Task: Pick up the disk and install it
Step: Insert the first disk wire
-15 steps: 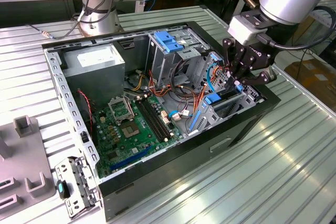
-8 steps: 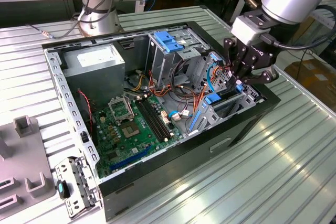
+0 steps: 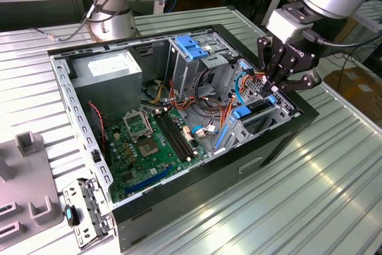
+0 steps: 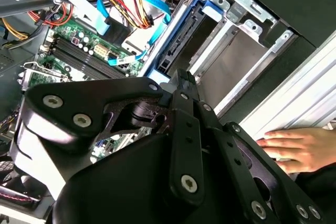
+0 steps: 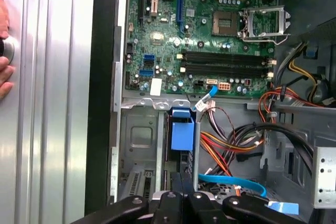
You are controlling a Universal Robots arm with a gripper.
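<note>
The disk (image 3: 243,112) stands on edge in the drive bay (image 3: 282,111) at the open computer case's end on the exterior view's right. Its blue side rail (image 5: 182,135) and dark edge (image 4: 171,55) show in both wrist views. My gripper (image 3: 273,92) hangs just above that bay. Its black fingers (image 5: 176,182) lie together at the disk's outer end (image 4: 181,77), shut. I cannot tell whether they touch the disk. An empty silver slot (image 4: 236,64) lies beside the disk.
The black case (image 3: 179,213) lies open on the ribbed metal table (image 3: 322,189), showing a green motherboard (image 3: 149,141), cables (image 5: 231,150), a grey box (image 3: 113,70) and a cage with a light-blue latch (image 3: 191,46). A hand (image 4: 294,148) rests on the table beside the case.
</note>
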